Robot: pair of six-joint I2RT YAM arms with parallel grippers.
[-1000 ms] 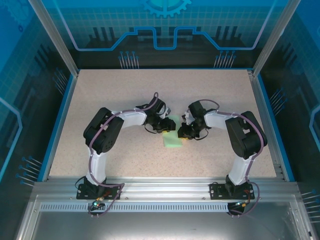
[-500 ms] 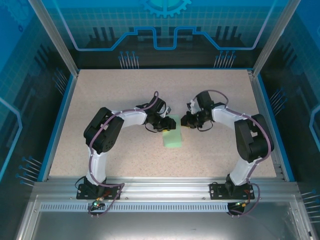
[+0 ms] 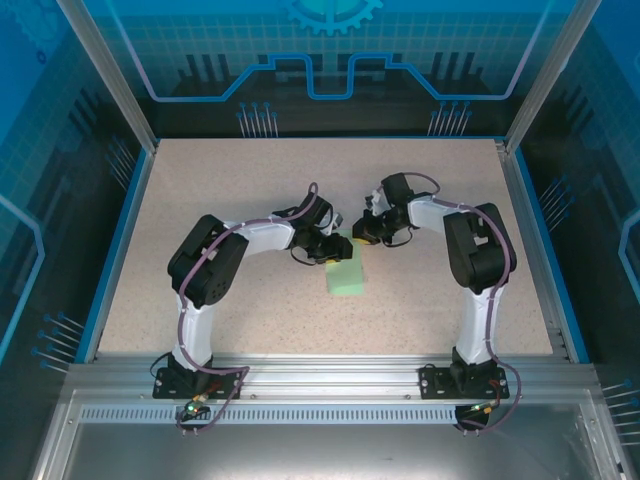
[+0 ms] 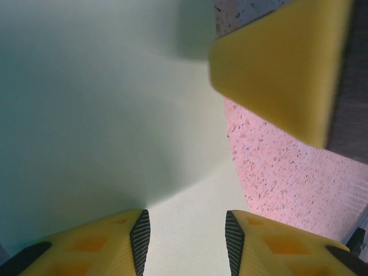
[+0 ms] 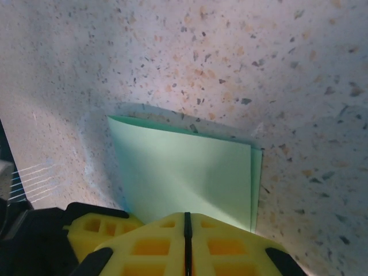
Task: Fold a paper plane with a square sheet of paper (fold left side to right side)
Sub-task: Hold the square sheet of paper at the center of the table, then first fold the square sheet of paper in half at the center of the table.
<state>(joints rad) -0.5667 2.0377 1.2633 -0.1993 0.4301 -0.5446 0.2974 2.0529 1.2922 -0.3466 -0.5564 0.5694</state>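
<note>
At the near edge of the speckled beige stone-patterned table (image 3: pixel 200 190), the two black arm bases (image 3: pixel 185 378) are sitting on a silver metal rail (image 3: pixel 320 375). Both arms are reaching inward toward the middle of the table.

Between them, the thin pale mint-green square sheet of paper (image 3: pixel 347 275) is lying flat near the centre. It is folded over into an upright rectangle, and its near end is lying bare.

At the paper's far end, the left gripper (image 3: pixel 338 247) with its yellow fingers is hanging low over the sheet. In its wrist view (image 4: pixel 187 241) the jaws are standing apart. Nothing is between them, and the green paper (image 4: pixel 86 115) is spreading out beneath.

The right gripper (image 3: pixel 362 237) is pointing in from the other side at the same far end, just beside the left one (one of its yellow fingers (image 4: pixel 282 63) is looming at the sheet's edge). In its own view (image 5: pixel 185 238) the two yellow fingers are pressing together with only a thin seam between them. They are pinching nothing that I can make out. The folded paper (image 5: pixel 184 172) is running out from under the tips, and its lower layer is peeking out along the right edge.
</note>
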